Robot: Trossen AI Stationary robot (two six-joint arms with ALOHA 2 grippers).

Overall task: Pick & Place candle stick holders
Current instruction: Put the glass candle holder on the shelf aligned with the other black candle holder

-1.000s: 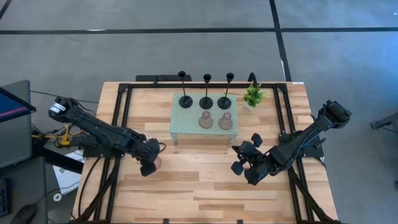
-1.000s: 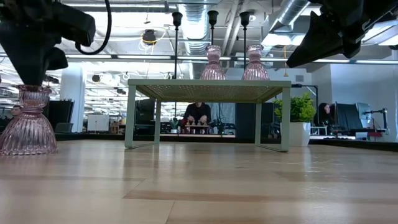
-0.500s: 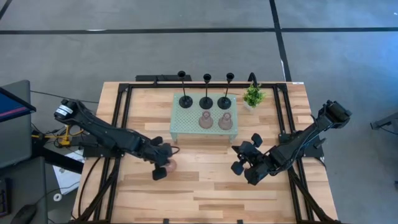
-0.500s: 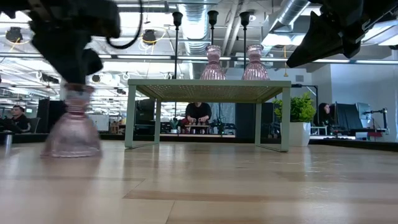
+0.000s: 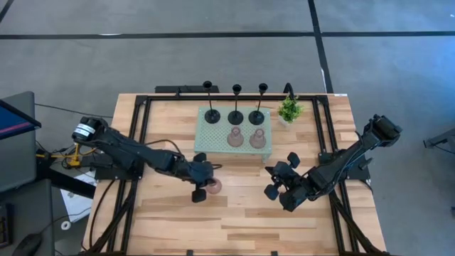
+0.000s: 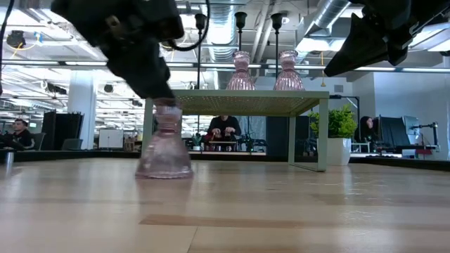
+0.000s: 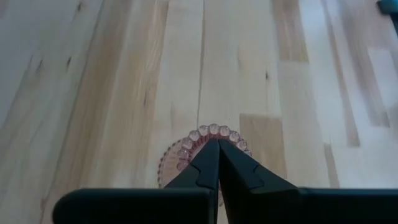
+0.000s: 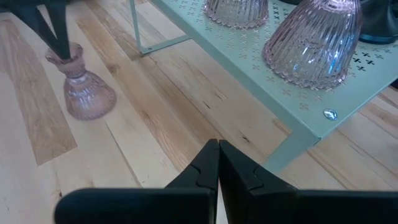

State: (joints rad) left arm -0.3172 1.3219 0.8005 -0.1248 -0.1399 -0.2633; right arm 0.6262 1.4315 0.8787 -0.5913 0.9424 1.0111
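Observation:
My left gripper [image 5: 204, 187] is shut at the top of a squat pink glass candle stick holder [image 5: 212, 186], which stands upright on the wood in front of the pale green perforated tray [image 5: 206, 146]; it also shows in the low view [image 6: 164, 146] and the right wrist view [image 8: 84, 92]. Two pink holders [image 5: 235, 137] [image 5: 257, 139] and three black stemmed holders [image 5: 212, 114] [image 5: 235, 116] [image 5: 257, 115] stand on the tray. My right gripper [image 8: 217, 144] is shut and empty, above the table's right half. My left gripper meets the pink holder at its top mouth [image 8: 64, 55], coming from above and slanting from the table's left. The fingers [image 7: 208, 163] hide the contact itself, so the kind of hold does not show. The holder stays upright, its base [image 6: 164, 171] at or just above the tabletop.
A small green potted plant [image 5: 288, 110] stands by the tray's far right corner. Black frame rails [image 5: 139, 135] run along the table's left and right sides. Bare wood lies in front of the tray.
My left gripper has gone toward the table's right edge, and the pink holder has travelled with it from the left part of the table to a spot in front of the tray's left end, staying upright.

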